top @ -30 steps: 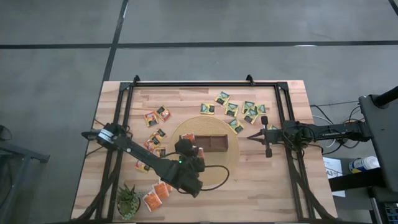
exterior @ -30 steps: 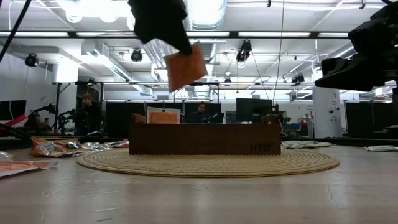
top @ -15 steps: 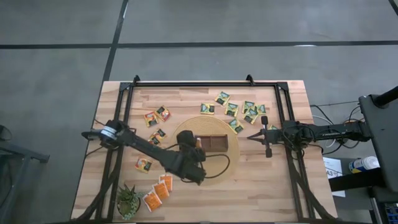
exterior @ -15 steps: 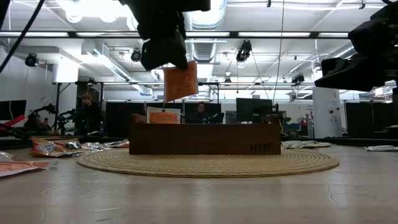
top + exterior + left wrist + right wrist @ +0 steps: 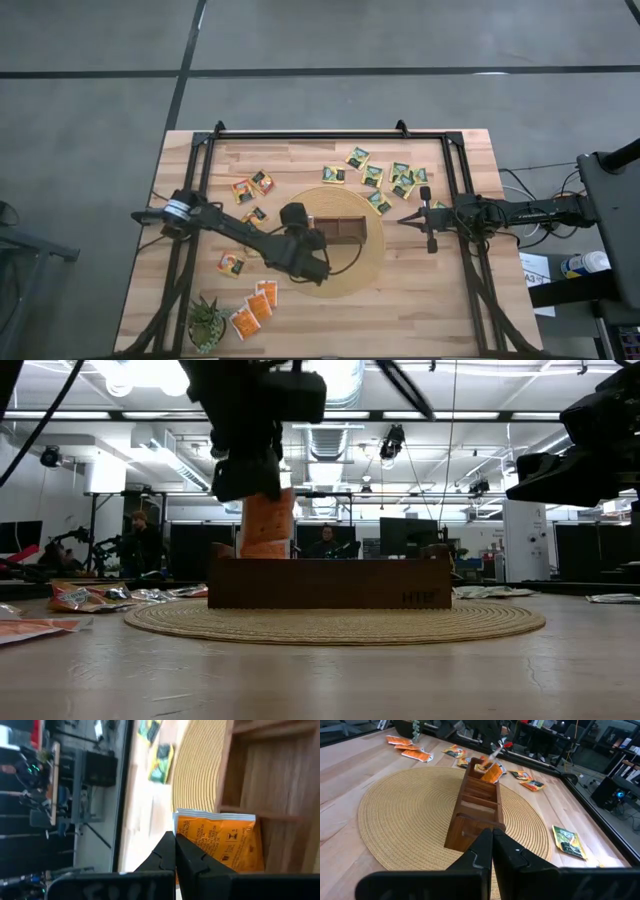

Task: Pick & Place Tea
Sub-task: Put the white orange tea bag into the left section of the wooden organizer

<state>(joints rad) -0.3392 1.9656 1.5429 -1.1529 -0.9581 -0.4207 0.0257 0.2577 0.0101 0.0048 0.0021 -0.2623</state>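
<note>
My left gripper (image 5: 255,490) is shut on an orange tea sachet (image 5: 268,525) above the left end of the long brown wooden box (image 5: 330,583). The box stands on a round woven mat (image 5: 350,270) at mid-table. In the left wrist view the sachet (image 5: 220,842) hangs over an end compartment (image 5: 280,840). More tea sachets lie loose on the table: green-and-yellow ones (image 5: 390,178) at the far right, red-and-orange ones with dark labels (image 5: 250,187) at the left, orange ones (image 5: 255,305) near the front. My right gripper (image 5: 402,221) waits shut to the right of the mat. My left gripper pinches the orange sachet by its upper edge (image 5: 181,837) between the two fingers, which slant down from the table's left and near side. The sachet hangs almost upright below the fingers. Its lower end (image 5: 262,550) reaches the rim of the box's left end.
A small green plant (image 5: 205,322) stands at the near left corner. Black frame rails (image 5: 195,200) run along both sides and the far edge of the table. Bare wood (image 5: 420,310) lies at the near right.
My left gripper has gone toward the table's far edge and down, onto the left end of the box, staying shut. The orange sachet, tilted and high a second ago, now hangs nearly upright with its lower end at the box's rim.
</note>
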